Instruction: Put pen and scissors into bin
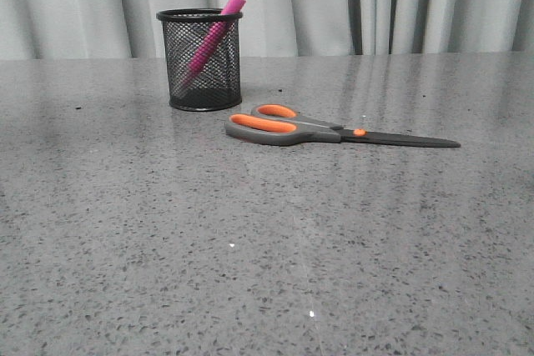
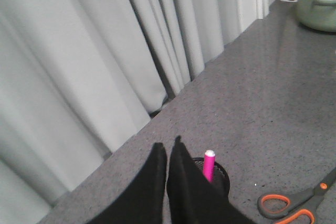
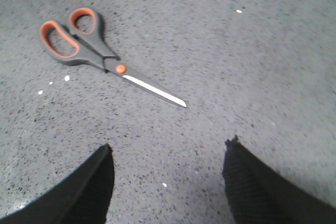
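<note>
The magenta pen (image 1: 214,37) leans inside the black mesh bin (image 1: 201,60), its white end above the rim. The grey and orange scissors (image 1: 325,129) lie flat on the table just right of the bin, blades pointing right. Neither gripper shows in the front view. In the left wrist view my left gripper (image 2: 168,148) is shut and empty, above and beside the bin (image 2: 220,174), with the pen (image 2: 209,164) sticking up. In the right wrist view my right gripper (image 3: 170,148) is open over bare table, short of the scissors (image 3: 97,53).
The grey speckled table (image 1: 267,248) runs back to a pale curtain (image 1: 334,2). A green pot (image 2: 317,1) stands at the far end of the table in the left wrist view.
</note>
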